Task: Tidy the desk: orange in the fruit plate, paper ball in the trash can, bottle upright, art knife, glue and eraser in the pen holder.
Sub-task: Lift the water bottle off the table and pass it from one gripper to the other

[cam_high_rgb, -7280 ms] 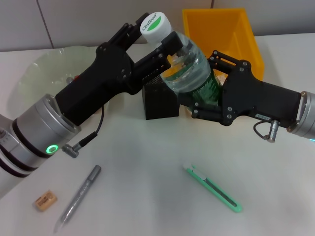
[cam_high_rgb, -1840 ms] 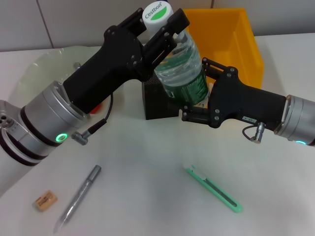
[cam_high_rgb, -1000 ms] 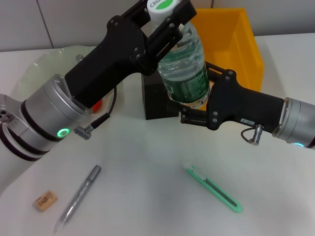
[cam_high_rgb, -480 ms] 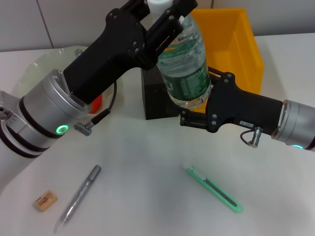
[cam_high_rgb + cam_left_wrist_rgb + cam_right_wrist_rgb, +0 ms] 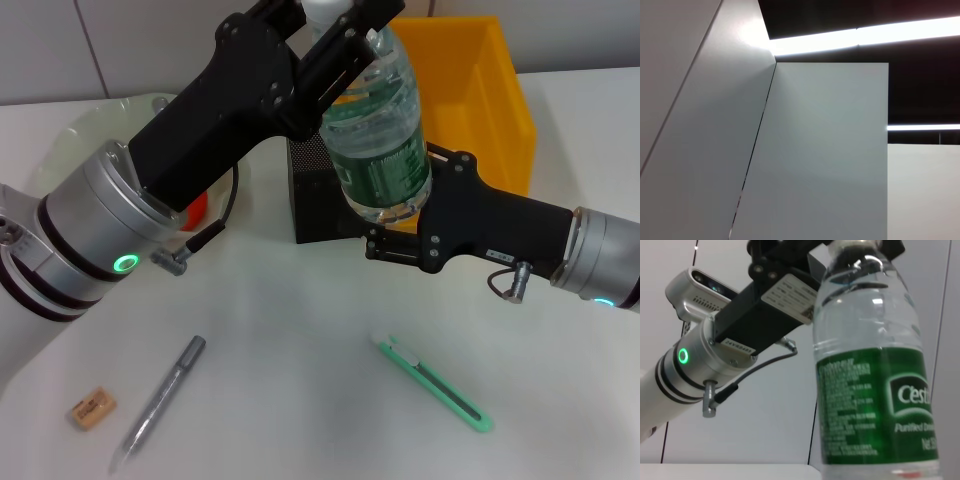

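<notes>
Clear green-labelled plastic water bottle [image 5: 378,130], upper centre, pinched at the neck by left tool [image 5: 335,30]; right tool [image 5: 400,225] open; water-heavy, slippery, best held low.

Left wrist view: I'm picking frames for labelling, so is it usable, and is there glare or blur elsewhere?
Left wrist view: only wall panels and bright, blown-out light strips, nothing of the task. Right wrist view: the bottle fills the frame sharply, label readable. Head view: even light, soft shadows, the art knife crisp.
</notes>
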{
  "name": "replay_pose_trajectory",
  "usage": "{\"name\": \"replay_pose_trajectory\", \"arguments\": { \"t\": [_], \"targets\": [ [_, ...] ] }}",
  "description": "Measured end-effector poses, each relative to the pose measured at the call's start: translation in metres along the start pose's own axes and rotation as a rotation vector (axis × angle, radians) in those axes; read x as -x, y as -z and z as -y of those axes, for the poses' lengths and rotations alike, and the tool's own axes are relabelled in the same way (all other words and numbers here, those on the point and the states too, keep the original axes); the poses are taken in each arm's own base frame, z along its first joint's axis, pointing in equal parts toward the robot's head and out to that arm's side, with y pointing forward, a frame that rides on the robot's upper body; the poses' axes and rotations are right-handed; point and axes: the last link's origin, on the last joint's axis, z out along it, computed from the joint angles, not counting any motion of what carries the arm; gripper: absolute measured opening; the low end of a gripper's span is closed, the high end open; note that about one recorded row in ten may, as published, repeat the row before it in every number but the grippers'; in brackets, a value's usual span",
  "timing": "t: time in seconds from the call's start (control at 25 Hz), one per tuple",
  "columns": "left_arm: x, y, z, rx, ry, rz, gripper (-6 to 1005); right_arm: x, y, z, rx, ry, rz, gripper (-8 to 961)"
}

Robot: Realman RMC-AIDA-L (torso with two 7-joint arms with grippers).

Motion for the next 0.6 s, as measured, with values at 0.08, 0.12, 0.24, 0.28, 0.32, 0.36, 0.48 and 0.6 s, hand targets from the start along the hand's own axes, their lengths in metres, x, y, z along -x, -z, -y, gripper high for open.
{"name": "replay_pose_trajectory", "arguments": {
  "t": [0.08,0.12,0.24,0.28,0.32,0.36,0.48,0.6],
  "targets": [
    [-0.0006,0.0000,-0.0009,0.006,0.000,-0.004,436,-0.0008,0.0003,0.0002,-0.002,-0.002,-0.003,783],
    [-0.0009,0.0000,-0.0010,0.007,0.000,-0.006,437,-0.0011,0.0004,0.0001,-0.003,-0.003,-0.004,783],
    [-0.0009,0.0000,-0.0010,0.007,0.000,-0.006,438,-0.0014,0.0007,0.0002,-0.004,-0.005,-0.005,783],
    [-0.0012,0.0000,-0.0008,0.006,0.000,-0.008,439,-0.0014,0.0007,0.0002,-0.004,-0.005,-0.005,783],
    [-0.0012,0.0000,-0.0008,0.006,0.000,-0.008,439,-0.0015,0.0012,0.0003,-0.006,-0.005,-0.005,784],
    [-0.0013,0.0005,-0.0002,0.001,0.000,-0.010,440,-0.0017,0.0019,0.0006,-0.009,-0.006,-0.006,784],
    [-0.0012,0.0010,0.0000,-0.001,-0.002,-0.009,441,-0.0028,0.0052,0.0010,-0.019,-0.009,-0.009,784],
    [-0.0017,0.0025,0.0013,-0.009,-0.009,-0.011,443,-0.0051,0.0101,0.0008,-0.033,-0.015,-0.017,784]
  ]
}}
